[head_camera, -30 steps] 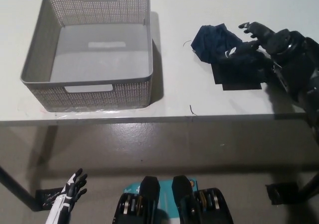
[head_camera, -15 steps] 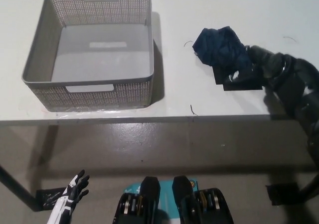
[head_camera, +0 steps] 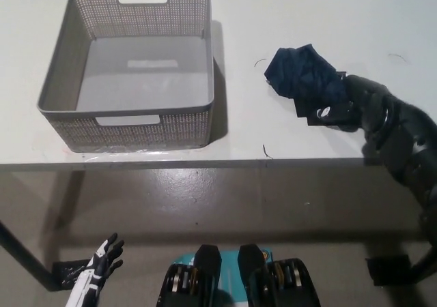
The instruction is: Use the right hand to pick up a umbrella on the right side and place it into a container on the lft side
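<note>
Over the last second the black right hand (head_camera: pixel 345 109) has come down from above the far edge of the dark blue folded umbrella (head_camera: pixel 305 76) to the near right end of it, and it now lies low on the white bench (head_camera: pixel 287 20), pressed against the umbrella's black handle end. A second ago its fingers were spread open over the bundle; now they are curled in toward the handle and look wrapped around it, though the black hand against the black handle makes it hard to tell whether the hold is firm or only closing. The umbrella itself has barely shifted: it is still resting on the bench, right of centre, well apart from the grey perforated basket (head_camera: pixel 61 82), which stands empty at the left. The slight slide of the whole picture comes from the camera, not from the things. My reading is that the reach is over and the grasp is being made, so lifting is the next step, followed by a carry leftward across the bench and over the basket's right wall. The loose canopy fabric may sag or drag on that wall if the lift is low. The white left hand (head_camera: pixel 99 269) hangs idle below the bench edge at lower left, fingers apart, holding nothing.
</note>
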Robot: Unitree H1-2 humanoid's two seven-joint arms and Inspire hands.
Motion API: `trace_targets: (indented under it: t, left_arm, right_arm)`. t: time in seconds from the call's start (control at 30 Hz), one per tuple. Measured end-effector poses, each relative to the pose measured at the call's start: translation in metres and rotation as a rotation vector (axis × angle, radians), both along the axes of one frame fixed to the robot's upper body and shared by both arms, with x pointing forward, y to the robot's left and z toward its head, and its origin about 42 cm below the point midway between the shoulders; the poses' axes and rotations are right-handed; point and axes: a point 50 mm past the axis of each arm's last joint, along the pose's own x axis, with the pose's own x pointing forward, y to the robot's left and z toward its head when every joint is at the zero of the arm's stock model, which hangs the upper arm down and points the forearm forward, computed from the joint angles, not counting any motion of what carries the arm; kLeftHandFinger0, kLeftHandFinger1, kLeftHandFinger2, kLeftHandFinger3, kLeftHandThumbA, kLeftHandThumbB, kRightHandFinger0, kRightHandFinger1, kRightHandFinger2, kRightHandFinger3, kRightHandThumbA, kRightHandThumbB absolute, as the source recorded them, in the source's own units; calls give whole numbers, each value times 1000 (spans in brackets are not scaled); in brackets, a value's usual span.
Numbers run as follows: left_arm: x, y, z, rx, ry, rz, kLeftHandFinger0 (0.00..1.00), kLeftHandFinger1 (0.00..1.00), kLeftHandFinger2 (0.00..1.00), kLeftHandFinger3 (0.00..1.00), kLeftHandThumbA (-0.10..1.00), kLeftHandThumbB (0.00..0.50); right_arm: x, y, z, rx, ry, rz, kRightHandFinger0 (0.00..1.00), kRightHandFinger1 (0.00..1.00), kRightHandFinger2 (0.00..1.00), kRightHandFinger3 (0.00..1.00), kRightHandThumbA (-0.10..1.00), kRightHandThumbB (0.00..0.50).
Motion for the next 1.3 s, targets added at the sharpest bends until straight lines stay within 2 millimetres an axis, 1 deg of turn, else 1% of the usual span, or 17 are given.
trace_targets:
  t: [0.13, 0.2, 0.23, 0.33, 0.4, 0.43, 0.5, 0.63, 0.7, 0.77, 0.9, 0.93, 1.03, 1.1, 1.17, 1.23, 1.3]
  left_arm:
    - [0, 0, 0, 0, 1, 0, 1000, 1000, 1000, 1000, 1000, 185]
    - [0, 0, 0, 0, 0, 0, 1000, 1000, 1000, 1000, 1000, 186]
    - [0, 0, 0, 0, -2, 0, 1000, 1000, 1000, 1000, 1000, 187]
    - [-1, 0, 0, 1, -1, 0, 1000, 1000, 1000, 1000, 1000, 188]
    - [-2, 0, -1, 1, 0, 1, 1000, 1000, 1000, 1000, 1000, 187]
    - [-2, 0, -1, 1, 2, 1, 1000, 1000, 1000, 1000, 1000, 193]
    - [-3, 0, -2, 1, 4, 1, 1000, 1000, 1000, 1000, 1000, 197]
    - [-4, 0, -2, 3, 5, 1, 1000, 1000, 1000, 1000, 1000, 184]
    - [-4, 0, -2, 3, 5, 2, 1000, 1000, 1000, 1000, 1000, 186]
    - [-4, 1, -2, 3, 6, 2, 1000, 1000, 1000, 1000, 1000, 190]
    - [-6, 1, -3, 3, 10, 4, 1000, 1000, 1000, 1000, 1000, 177]
    - [-6, 1, -3, 3, 11, 4, 1000, 1000, 1000, 1000, 1000, 176]
    - [-6, 1, -3, 3, 12, 4, 1000, 1000, 1000, 1000, 1000, 181]
    - [-7, 1, -3, 3, 12, 4, 1000, 1000, 1000, 1000, 1000, 184]
    - [-7, 1, -3, 3, 11, 3, 1000, 1000, 1000, 1000, 1000, 217]
    - [-8, 1, -3, 3, 12, 3, 1000, 1000, 1000, 1000, 1000, 216]
    - [-8, 1, -3, 3, 10, 2, 1000, 1000, 1000, 1000, 1000, 195]
  right_arm:
    - [-3, -4, -3, -2, -119, -19, 1, 93, 217, 538, -100, 314]
    - [-4, -6, -5, 10, -177, -27, 0, 2, 92, 324, -100, 227]
    - [-6, -7, -7, 17, -207, -31, 0, 0, 51, 293, -100, 177]
    - [-8, -6, -6, 38, -290, -30, 0, 19, 298, 390, -100, 169]
    - [-8, -2, -6, 56, -331, -25, 0, 81, 663, 719, -100, 153]
    - [-8, 1, -5, 67, -350, -22, 0, 149, 779, 810, -100, 134]
    - [-7, 7, -3, 87, -373, -17, 0, 253, 843, 821, -100, 126]
    - [-4, 23, 6, 115, -412, 18, 0, 180, 683, 693, -100, 149]
    - [2, 34, 20, 124, -441, 45, 0, 159, 648, 451, -100, 201]
    - [7, 43, 34, 128, -467, 68, 0, 175, 750, 509, -100, 207]
    - [17, 67, 66, 139, -532, 125, 0, 106, 567, 548, -100, 205]
    - [19, 77, 80, 144, -563, 152, 0, 10, 353, 344, -100, 211]
    - [22, 106, 112, 166, -636, 226, 0, 0, 132, 48, -100, 221]
    - [22, 124, 129, 183, -675, 269, 0, 0, 335, 92, -100, 182]
    - [18, 152, 152, 208, -729, 337, 0, 51, 648, 316, -100, 190]
    - [11, 184, 174, 234, -778, 408, 0, 70, 686, 469, -100, 198]
    - [3, 213, 192, 255, -814, 468, 0, 58, 686, 508, -100, 174]
